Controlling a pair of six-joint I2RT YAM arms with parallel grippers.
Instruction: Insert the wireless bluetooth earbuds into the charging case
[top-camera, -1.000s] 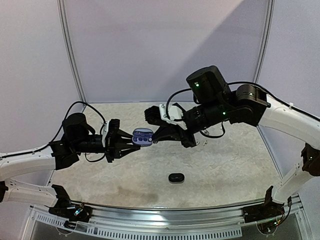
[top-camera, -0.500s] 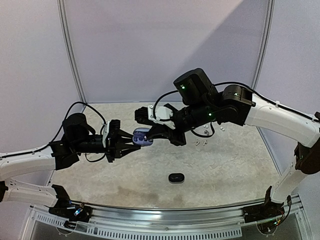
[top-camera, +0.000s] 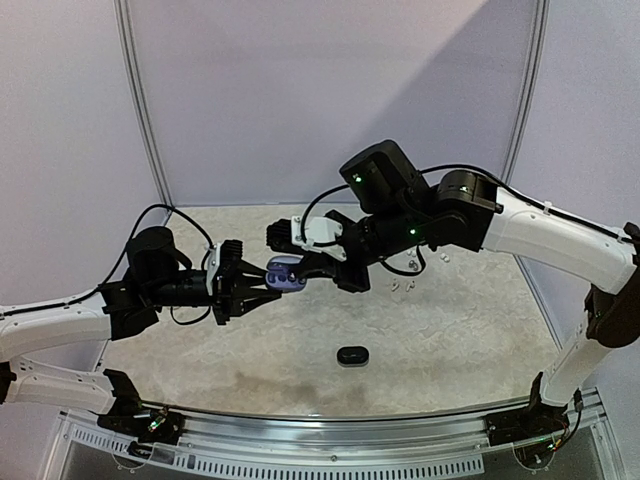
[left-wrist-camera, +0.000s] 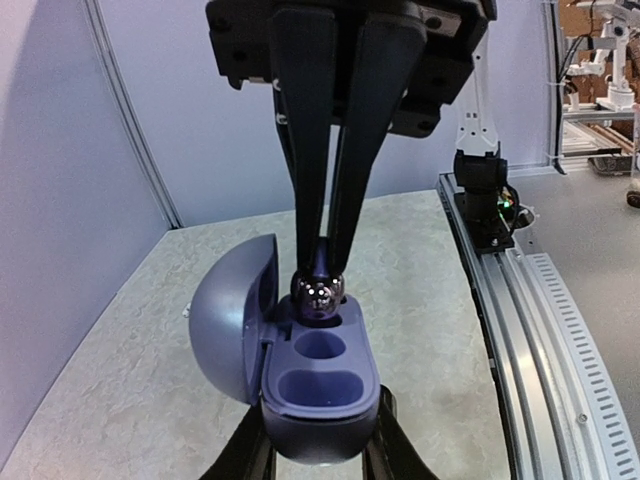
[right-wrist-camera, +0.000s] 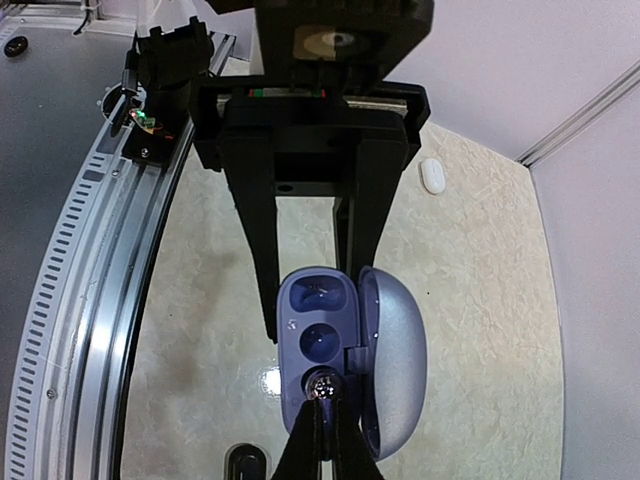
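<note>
On the left we see the left gripper (top-camera: 265, 283) held level above the table (top-camera: 470, 330), its jaws closed tight on the near end of the lavender case (left-wrist-camera: 320, 385). The case hangs in the air, well clear of the table, with its lid (left-wrist-camera: 225, 320) swung open to one side. In the left wrist view we count two wells in its tray, both bare.

Just past them, at the end of the tray farthest from the left gripper, sits a dark, shiny earbud (left-wrist-camera: 317, 291). The right gripper (left-wrist-camera: 322, 262) comes down on it from above, its jaws nearly shut and pinching it at their tips. The earbud is at the tray's rim; we cannot tell whether it is seated.

Further right a shut black case (top-camera: 352, 355) lies on the table near the front edge. Beyond it, right of centre, we see a few tiny pale buds (top-camera: 397, 286) lying loose on the table, well apart from both cases.
</note>
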